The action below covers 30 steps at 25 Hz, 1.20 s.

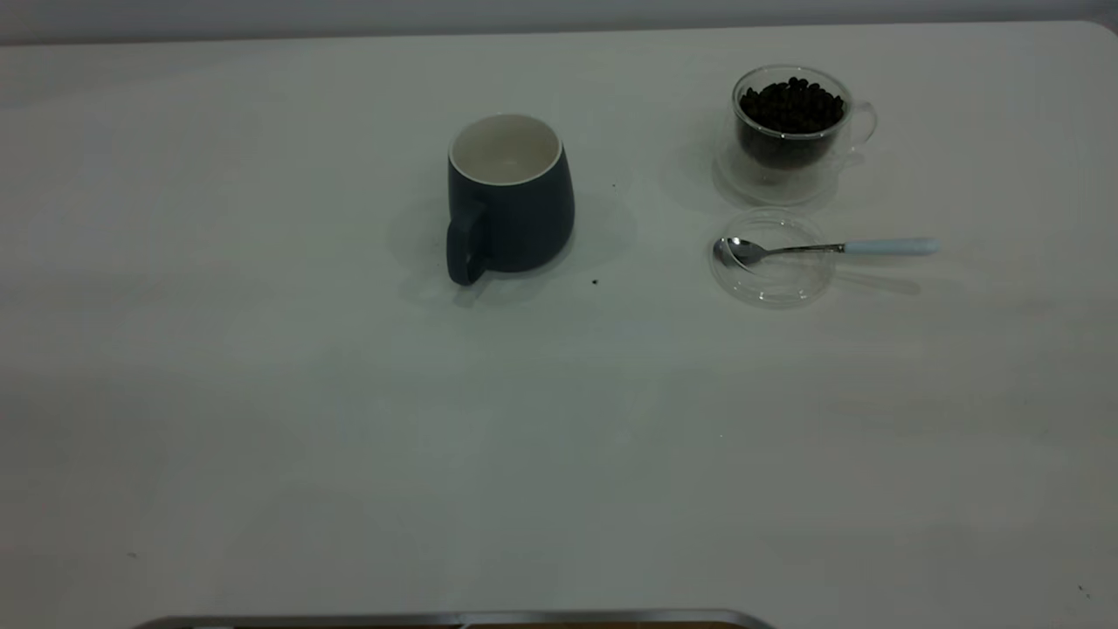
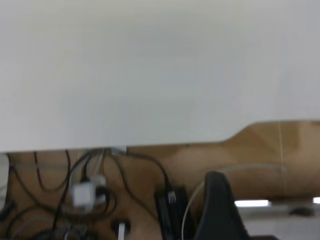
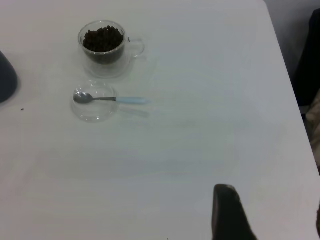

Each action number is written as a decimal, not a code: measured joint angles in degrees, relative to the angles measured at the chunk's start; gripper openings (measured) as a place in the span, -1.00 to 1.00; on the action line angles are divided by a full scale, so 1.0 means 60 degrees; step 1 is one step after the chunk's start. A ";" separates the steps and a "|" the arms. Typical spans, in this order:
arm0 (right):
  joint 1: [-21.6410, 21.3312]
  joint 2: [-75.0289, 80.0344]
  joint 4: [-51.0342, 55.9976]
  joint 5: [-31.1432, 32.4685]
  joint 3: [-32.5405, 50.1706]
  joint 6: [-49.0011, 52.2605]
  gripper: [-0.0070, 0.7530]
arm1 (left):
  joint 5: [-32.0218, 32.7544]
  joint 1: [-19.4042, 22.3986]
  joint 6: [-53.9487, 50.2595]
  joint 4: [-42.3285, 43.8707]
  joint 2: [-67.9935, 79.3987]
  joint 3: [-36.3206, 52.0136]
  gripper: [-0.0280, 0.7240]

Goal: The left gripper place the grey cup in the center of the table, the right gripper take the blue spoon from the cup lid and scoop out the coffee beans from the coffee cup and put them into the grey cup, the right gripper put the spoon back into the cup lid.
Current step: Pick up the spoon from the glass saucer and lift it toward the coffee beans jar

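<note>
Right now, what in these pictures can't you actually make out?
- Left gripper: left wrist view shows one dark finger, cut off by the edge; open or shut unknown.
- Right gripper: likewise in the right wrist view.
- Grey cup: mostly cropped in the right wrist view.
- Both arms: outside the exterior view.

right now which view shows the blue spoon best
The exterior view: the blue spoon lies large and unobstructed, bowl in the cup lid. The right wrist view shows it in less detail. The left wrist view misses it.
</note>
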 joint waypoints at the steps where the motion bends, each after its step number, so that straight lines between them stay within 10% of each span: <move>1: 0.0000 0.0000 0.0000 0.0000 0.0000 0.0000 0.21 | 0.0019 0.0000 -0.0003 0.0000 -0.0302 0.0000 0.58; 30: 0.0000 0.0000 0.0000 0.0000 0.0000 0.0000 0.21 | 0.0270 0.0105 -0.0021 0.0000 -0.3230 0.0000 0.59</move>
